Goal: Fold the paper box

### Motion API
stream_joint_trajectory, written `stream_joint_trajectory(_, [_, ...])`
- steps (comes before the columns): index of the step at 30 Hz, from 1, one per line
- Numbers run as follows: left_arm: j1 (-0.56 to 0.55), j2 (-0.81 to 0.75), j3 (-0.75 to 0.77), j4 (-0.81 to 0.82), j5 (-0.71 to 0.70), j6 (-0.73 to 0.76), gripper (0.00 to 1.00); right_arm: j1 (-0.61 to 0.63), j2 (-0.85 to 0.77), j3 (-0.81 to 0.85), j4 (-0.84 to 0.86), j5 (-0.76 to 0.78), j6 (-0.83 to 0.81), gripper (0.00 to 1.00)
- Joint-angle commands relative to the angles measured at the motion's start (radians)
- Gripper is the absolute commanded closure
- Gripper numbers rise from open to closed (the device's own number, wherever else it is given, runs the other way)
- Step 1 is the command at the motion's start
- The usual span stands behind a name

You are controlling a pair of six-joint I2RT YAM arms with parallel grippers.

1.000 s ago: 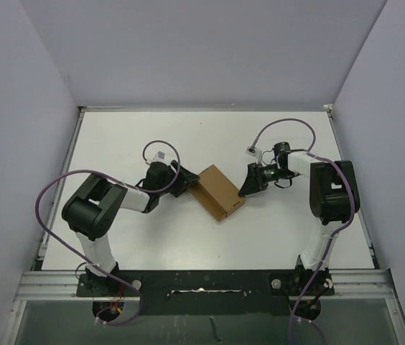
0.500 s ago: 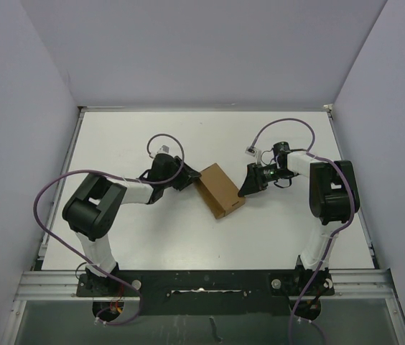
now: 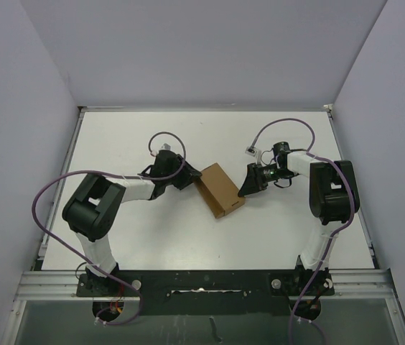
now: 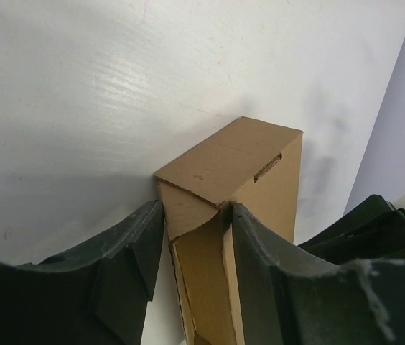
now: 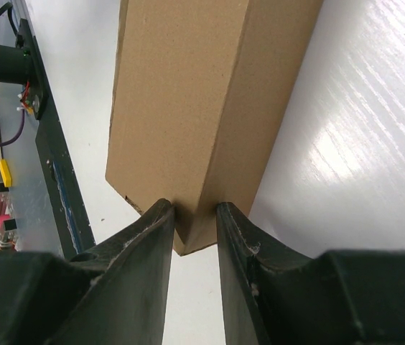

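The paper box (image 3: 219, 189) is a small brown carton lying at an angle in the middle of the white table. My left gripper (image 3: 190, 177) is at its upper-left end. In the left wrist view that end is open, with a curved tuck flap and side flaps, and the gripper (image 4: 195, 215) is shut on the box (image 4: 238, 154), both fingers against the flaps. My right gripper (image 3: 246, 188) is at the opposite end. In the right wrist view it (image 5: 194, 212) is shut on the near corner of the box (image 5: 181, 93), one finger on each face.
The table (image 3: 152, 237) is walled by pale panels at the back and both sides. A black rail (image 3: 202, 282) with the arm bases runs along the near edge; it also shows in the right wrist view (image 5: 52, 165). Purple cables loop over both arms.
My left gripper has shifted only slightly at the box's open end, and its jaws have narrowed against the flaps. The box turned slightly. The right gripper has kept its hold.
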Motion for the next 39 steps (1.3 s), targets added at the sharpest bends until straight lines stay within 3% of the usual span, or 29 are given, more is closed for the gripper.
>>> stream_joint_trajectory(1, [-0.017,-0.075,-0.026,-0.063,-0.013,0.007,0.54,0.018,0.015,0.009,0.008,0.077,-0.036,0.71])
stream_joint_trajectory(4, [-0.017,-0.116,-0.052,-0.054,-0.011,0.003,0.4,0.017,0.017,0.009,0.008,0.079,-0.036,0.71])
stream_joint_trajectory(7, [-0.018,-0.152,-0.081,-0.039,-0.006,-0.005,0.34,0.018,0.017,0.008,0.008,0.08,-0.036,0.71])
stream_joint_trajectory(15, [-0.029,-0.166,-0.11,-0.018,0.011,-0.05,0.36,0.019,0.018,0.008,0.009,0.083,-0.036,0.71])
stream_joint_trajectory(22, [-0.031,-0.129,-0.077,-0.029,0.013,-0.049,0.5,0.02,0.017,0.008,0.009,0.08,-0.036,0.71])
stream_joint_trajectory(28, [-0.031,-0.104,-0.06,-0.025,0.021,-0.046,0.54,0.021,0.016,0.008,0.009,0.078,-0.036,0.71])
stream_joint_trajectory(39, [-0.041,-0.15,-0.078,-0.003,0.03,-0.071,0.47,0.022,0.017,0.008,0.008,0.08,-0.036,0.71])
